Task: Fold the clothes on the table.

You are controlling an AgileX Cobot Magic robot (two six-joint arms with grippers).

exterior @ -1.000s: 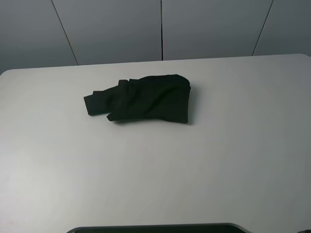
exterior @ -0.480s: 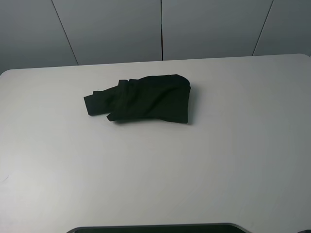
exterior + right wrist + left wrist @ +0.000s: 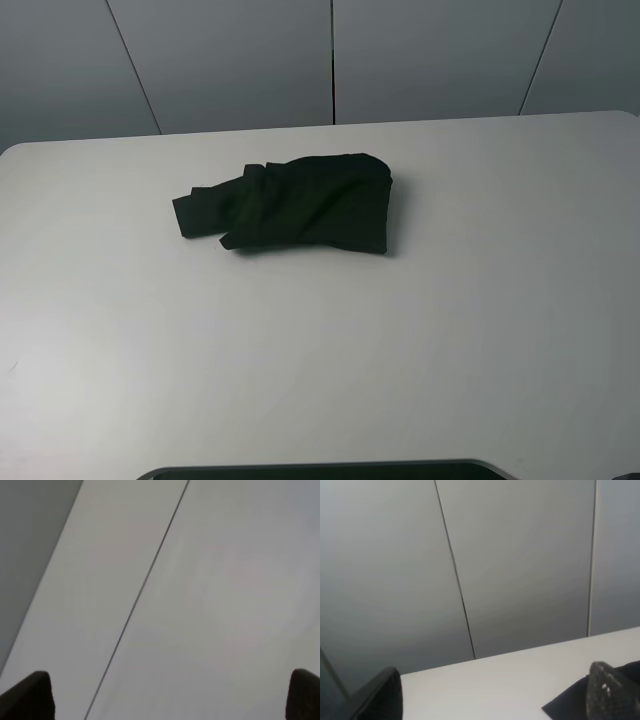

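Left gripper [image 3: 495,700] jaws wide, nothing held; a black edge past one tip is prob. the clothes [image 3: 290,203], a black folded bundle lying left of centre toward the far side of the table [image 3: 450,330]. Right gripper [image 3: 167,697] jaws wide, holding nothing, facing wall panels [image 3: 225,580].

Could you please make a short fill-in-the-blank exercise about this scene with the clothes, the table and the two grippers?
1. The clothes lie on the ___ table.
2. The colour of the clothes is ___.
3. The left gripper and the right gripper both hold ___.

Missing words: white; black; nothing
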